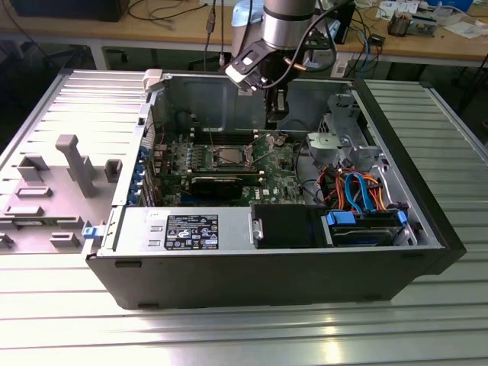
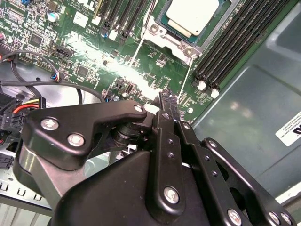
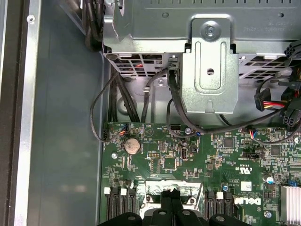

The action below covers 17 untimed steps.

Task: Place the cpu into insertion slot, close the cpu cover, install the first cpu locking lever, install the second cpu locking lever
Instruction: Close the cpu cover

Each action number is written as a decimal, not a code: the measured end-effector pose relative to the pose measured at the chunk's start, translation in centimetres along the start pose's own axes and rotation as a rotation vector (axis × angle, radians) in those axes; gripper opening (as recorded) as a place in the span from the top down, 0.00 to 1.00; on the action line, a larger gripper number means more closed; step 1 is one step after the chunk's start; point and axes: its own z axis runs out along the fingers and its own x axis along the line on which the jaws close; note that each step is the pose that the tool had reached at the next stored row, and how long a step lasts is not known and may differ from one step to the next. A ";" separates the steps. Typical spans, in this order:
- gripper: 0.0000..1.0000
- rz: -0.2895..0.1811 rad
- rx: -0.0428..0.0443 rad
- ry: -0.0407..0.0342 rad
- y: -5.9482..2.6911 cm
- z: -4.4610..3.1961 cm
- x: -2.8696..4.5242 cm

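Observation:
The cpu point(image 2: 192, 14), a flat silvery square, lies in the insertion slot point(image 1: 229, 156) on the green board. The cpu cover point(image 2: 175, 41), a thin silvery frame, lies flat around the chip. Two thin wire levers point(image 2: 136, 49) stick out from the socket's corners across the board towards my gripper. My gripper point(image 2: 165, 96) hangs just above the board beside the socket, on the exterior view's right of it point(image 1: 276, 118). Its black fingers point(image 3: 172, 193) are pressed together and shut with nothing between them. The socket's silvery edge point(image 3: 155, 187) shows just beyond the fingertips.
Long black memory slots point(image 2: 235, 42) flank the socket. A grey drive cage point(image 3: 211, 70) with black cables point(image 3: 101, 108) stands past the board. The case walls point(image 1: 213, 95) surround the board, and a power supply point(image 1: 191, 229) fills the front.

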 end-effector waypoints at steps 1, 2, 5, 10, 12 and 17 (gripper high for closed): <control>0.89 0.000 0.0000 0.0000 0.00 0.00 0.00; 0.89 0.000 0.0000 -0.0001 0.10 0.00 0.00; 0.89 0.000 0.0028 -0.0001 0.78 0.24 -0.03; 0.89 0.000 0.0037 -0.0003 1.55 0.54 -0.06; 0.89 0.000 0.0038 -0.0016 2.00 0.74 -0.08; 0.89 0.000 0.0040 -0.0088 2.57 1.47 -0.12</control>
